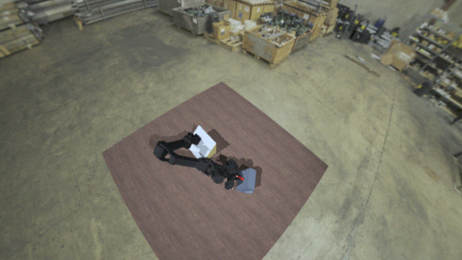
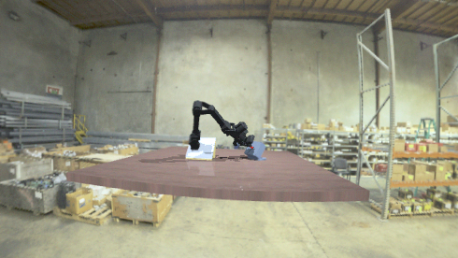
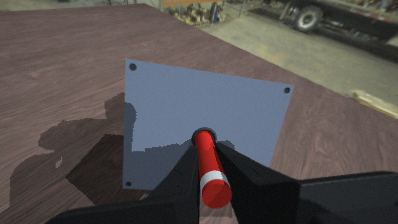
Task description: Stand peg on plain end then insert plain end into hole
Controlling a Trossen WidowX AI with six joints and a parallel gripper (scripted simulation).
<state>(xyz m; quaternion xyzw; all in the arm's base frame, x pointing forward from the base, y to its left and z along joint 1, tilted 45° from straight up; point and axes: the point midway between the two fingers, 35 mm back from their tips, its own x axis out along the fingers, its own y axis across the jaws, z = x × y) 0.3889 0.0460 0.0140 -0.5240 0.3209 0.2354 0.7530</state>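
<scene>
The red peg (image 3: 209, 162) (image 1: 240, 178) is held between the fingers of my gripper (image 3: 206, 150). Its white-banded end points back toward the wrist camera. Its plain end is at the hole (image 3: 204, 128) in the blue-grey sloped panel (image 3: 170, 110) (image 1: 249, 181) (image 2: 257, 150), with part of the dark rim showing around it. How far the tip is inside, if at all, cannot be told. Most of the peg's length stands out from the panel's face, roughly in line with the hole. The fingertips are close in front of the face and hide its lower part.
A white sloped block (image 1: 200, 141) (image 2: 208, 152) stands beside the arm's base on the brown table (image 1: 179, 212) (image 2: 187, 179). Small dark dots mark the visible corners of the blue-grey panel. The arm's shadow falls across the panel's left and lower face and the table to its left.
</scene>
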